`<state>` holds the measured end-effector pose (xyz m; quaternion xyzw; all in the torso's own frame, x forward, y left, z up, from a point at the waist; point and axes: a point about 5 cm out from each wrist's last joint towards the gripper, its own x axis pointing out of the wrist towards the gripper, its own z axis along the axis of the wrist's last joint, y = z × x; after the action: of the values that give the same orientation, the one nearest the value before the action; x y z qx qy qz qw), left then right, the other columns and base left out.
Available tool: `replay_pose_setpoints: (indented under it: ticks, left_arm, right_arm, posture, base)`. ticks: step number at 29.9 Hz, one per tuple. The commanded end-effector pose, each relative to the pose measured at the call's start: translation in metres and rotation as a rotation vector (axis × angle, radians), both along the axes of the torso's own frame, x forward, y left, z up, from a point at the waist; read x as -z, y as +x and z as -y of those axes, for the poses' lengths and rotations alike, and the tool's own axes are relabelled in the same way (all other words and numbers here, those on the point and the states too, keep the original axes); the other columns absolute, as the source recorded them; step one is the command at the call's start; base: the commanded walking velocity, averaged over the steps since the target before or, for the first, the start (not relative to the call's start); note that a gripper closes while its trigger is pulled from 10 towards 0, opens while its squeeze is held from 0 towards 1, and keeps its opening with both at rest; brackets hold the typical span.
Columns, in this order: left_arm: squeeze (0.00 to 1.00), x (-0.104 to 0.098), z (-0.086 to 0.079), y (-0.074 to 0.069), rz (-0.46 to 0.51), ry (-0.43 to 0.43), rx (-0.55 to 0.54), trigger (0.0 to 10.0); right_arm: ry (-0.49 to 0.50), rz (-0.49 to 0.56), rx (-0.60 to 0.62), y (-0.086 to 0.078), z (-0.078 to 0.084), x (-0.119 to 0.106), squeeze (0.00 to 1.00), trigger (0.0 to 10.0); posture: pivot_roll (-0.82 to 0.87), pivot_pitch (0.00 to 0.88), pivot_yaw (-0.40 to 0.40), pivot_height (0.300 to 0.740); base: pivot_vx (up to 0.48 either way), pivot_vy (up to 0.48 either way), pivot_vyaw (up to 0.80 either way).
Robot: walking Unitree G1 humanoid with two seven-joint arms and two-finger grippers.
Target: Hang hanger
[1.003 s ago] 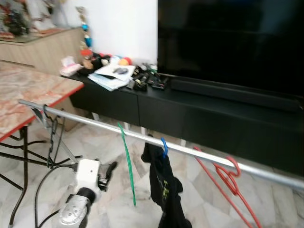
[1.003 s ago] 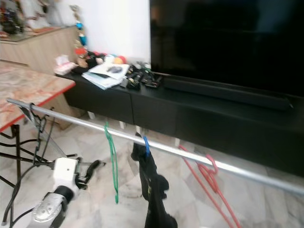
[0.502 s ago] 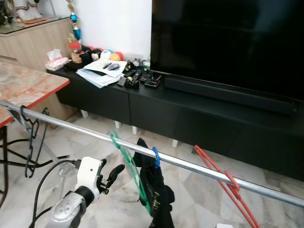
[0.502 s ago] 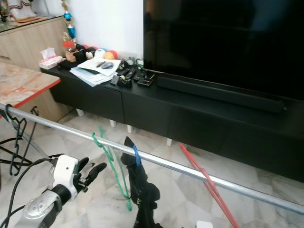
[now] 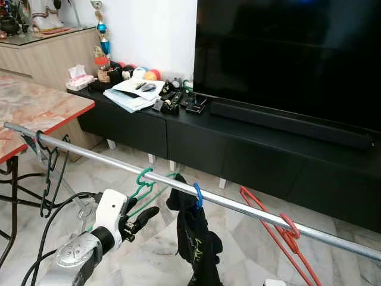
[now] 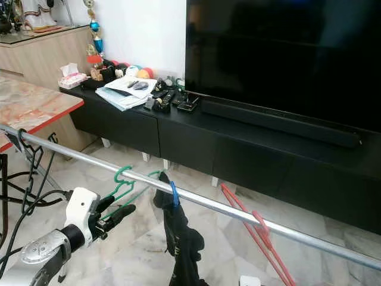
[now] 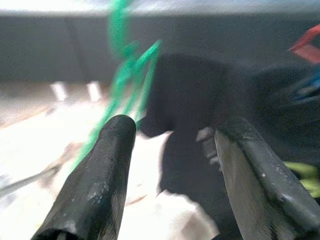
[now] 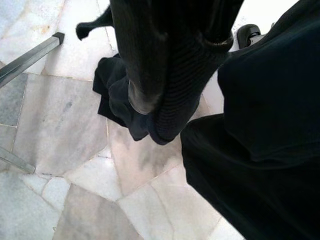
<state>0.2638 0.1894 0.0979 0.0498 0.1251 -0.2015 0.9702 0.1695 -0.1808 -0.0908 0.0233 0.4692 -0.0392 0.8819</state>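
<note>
I am looking down at a living room with a pale marble floor [image 5: 149, 250], a long black TV cabinet [image 5: 238, 149] against the wall and a big dark television [image 5: 286, 53] on it. Papers [image 5: 134, 95], remotes and small toys clutter the cabinet's left end, with a tissue box [image 5: 77, 76] beside them. At far left stands a marble-patterned worktop [image 5: 30, 113] with a red edge.

A silver clothes rail [image 5: 238, 205] crosses the scene from upper left to lower right. The green hanger [image 5: 144, 179] has its hook over the rail, and its body is swung up at a slant rather than hanging straight down. Just beside it on the rail, a blue hook [image 5: 197, 193] carries a black garment [image 5: 196, 244] that droops toward the floor. Further right, red hangers [image 5: 280, 229] hang on the rail, and a black hanger [image 5: 44, 161] hangs near the rail's left end.

My left gripper [image 5: 140, 215] sits just below the rail, next to the green hanger; its fingers [image 7: 100, 175] are spread apart with nothing between them (the wrist view shows the green hanger a little beyond the tips, blurred). The right gripper [image 8: 160, 95] hangs low over the floor, fingers pressed together, with black cloth beneath and beside it.
</note>
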Motion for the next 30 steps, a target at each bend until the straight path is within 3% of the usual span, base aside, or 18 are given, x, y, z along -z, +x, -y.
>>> replay_pose_setpoints:
  ticks: [1,10,17,25,30]
  left_arm:
    - [0.00,0.006,-0.007,0.005,-0.036,0.056,-0.054,10.0]
    - [0.00,0.007,-0.021,0.024,-0.084,0.070,-0.201,10.0]
    - [0.00,0.009,-0.007,0.040,-0.099,0.019,-0.132,10.0]
    - [0.00,0.011,0.004,0.042,-0.142,0.020,-0.043,10.0]
    - [0.00,0.012,0.000,0.046,-0.129,0.037,-0.087,10.0]
  right_arm:
    - [0.002,0.001,0.001,0.001,-0.001,0.000,0.00,10.0]
    - [0.004,-0.002,0.003,0.000,-0.001,0.000,0.00,10.0]
    - [0.007,-0.007,0.005,-0.002,-0.003,0.001,0.00,10.0]
    - [0.005,-0.004,0.010,-0.001,-0.001,0.001,0.00,10.0]
    - [0.003,-0.007,0.009,-0.001,-0.001,0.001,0.00,10.0]
  posture:
    - [0.12,0.000,-0.004,0.740]
    - [0.12,0.000,-0.001,0.740]
    - [0.11,0.000,0.002,0.740]
    - [0.11,0.000,0.004,0.740]
    - [0.11,0.000,0.001,0.740]
  base:
    - [0.000,0.000,0.00]
    - [0.000,0.000,0.00]
    - [0.000,0.000,0.00]
    - [0.000,0.000,0.00]
    - [0.000,0.000,0.00]
